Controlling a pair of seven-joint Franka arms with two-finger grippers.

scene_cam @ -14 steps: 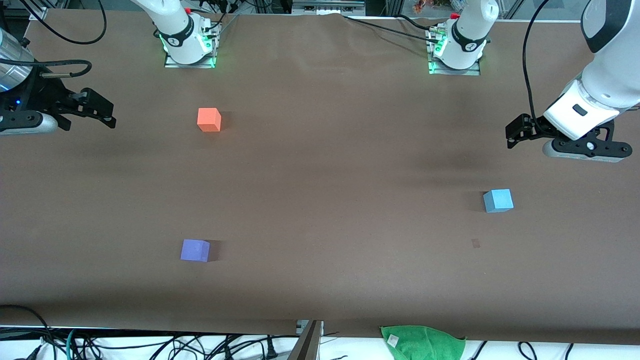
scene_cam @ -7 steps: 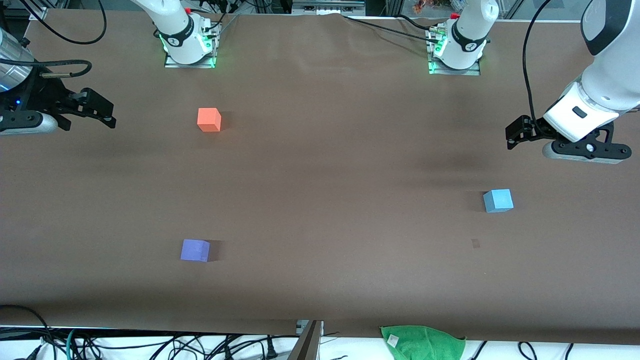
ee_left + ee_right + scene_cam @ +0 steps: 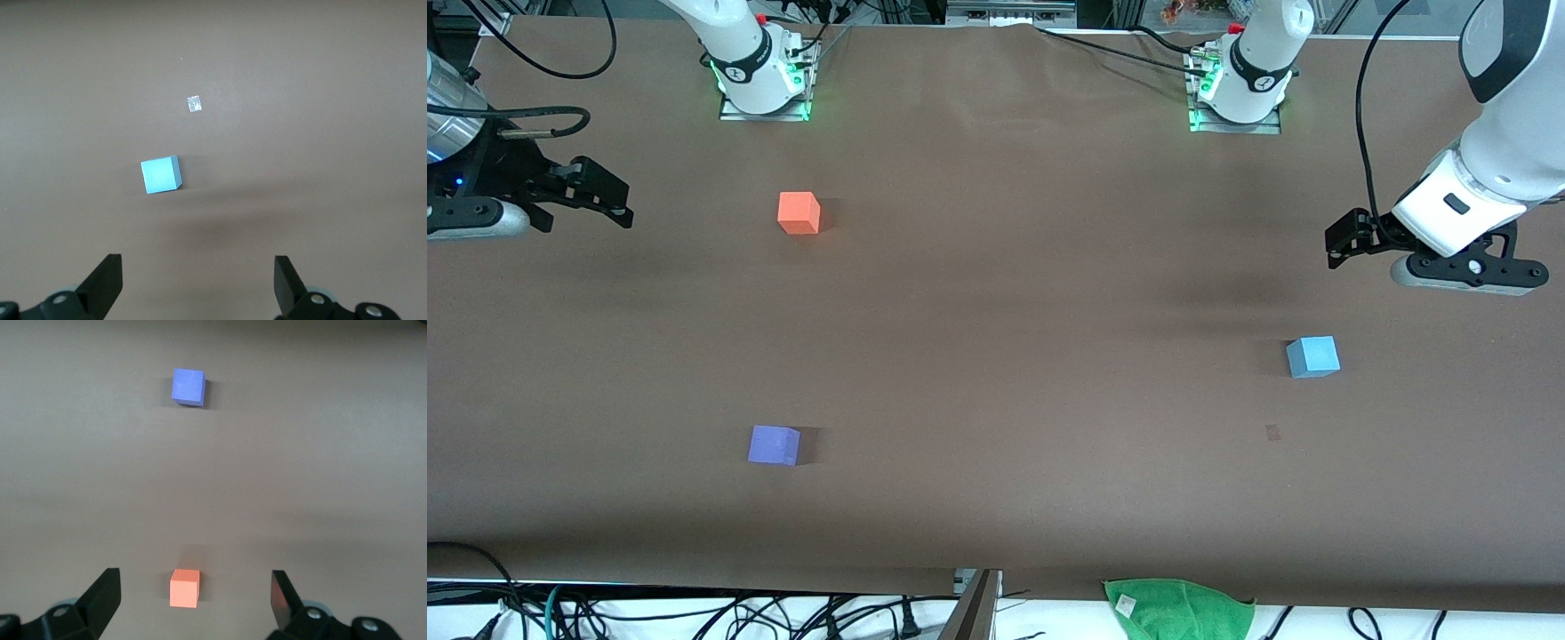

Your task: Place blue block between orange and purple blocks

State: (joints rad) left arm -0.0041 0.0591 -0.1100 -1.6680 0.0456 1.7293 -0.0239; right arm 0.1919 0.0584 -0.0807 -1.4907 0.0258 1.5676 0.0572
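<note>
No text, label, brand or number is readable on anything here.

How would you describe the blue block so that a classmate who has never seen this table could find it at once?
Start at the brown table and go toward the left arm's end, where the open left gripper hangs. The blue block sits alone on the table there. It is a light sky-blue cube, paler than the purple block and unlike the orange block.

Two robot arms hang above the desk, one at each end. The left end effector is raised at the left arm's end, its two black fingers spread wide apart and empty. The right end effector hangs at the right arm's end, fingers likewise spread wide and empty.
</note>
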